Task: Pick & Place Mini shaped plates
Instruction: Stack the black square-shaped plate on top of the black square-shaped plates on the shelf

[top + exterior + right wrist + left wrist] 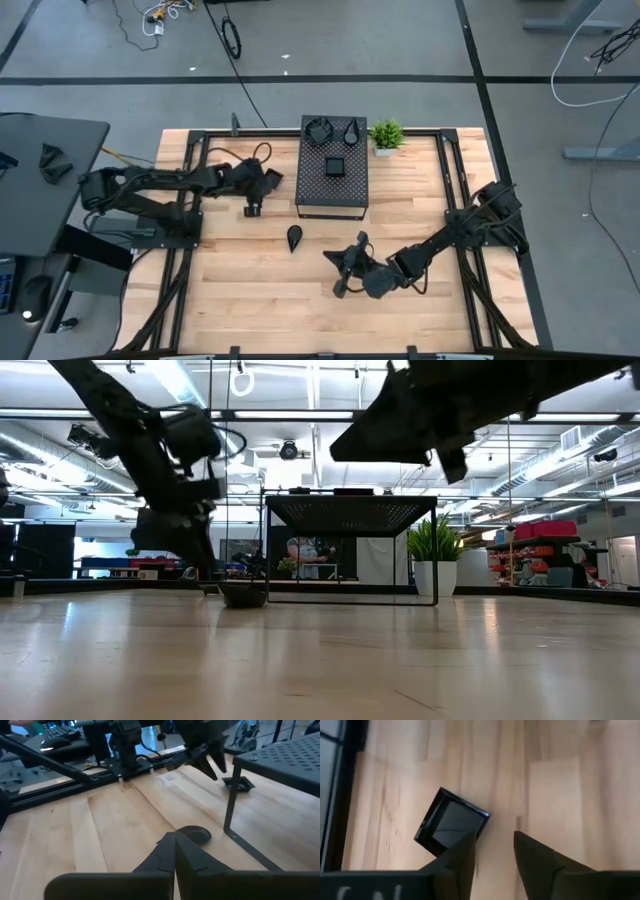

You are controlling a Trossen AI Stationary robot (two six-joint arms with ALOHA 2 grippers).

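Note:
A square black mini plate [452, 822] lies flat on the wooden table, beside the left near leg of the black perforated box [333, 170]; the right wrist view shows the plate [239, 783] too. My left gripper [492, 842] hovers open just over it, slanting down; one finger stands in front of the plate's corner. A teardrop plate [295, 237] rests on the table in front of the box, also seen as the plate [195, 834]. My right gripper [174, 840] is shut and empty, a little right of it, pointing at it. Three more plates [335, 167] sit on the box top.
A small green potted plant [386, 135] stands at the box's far right corner. Black frame rails [455, 180] run along the table's sides. Bare wood [260, 300] lies toward the near edge.

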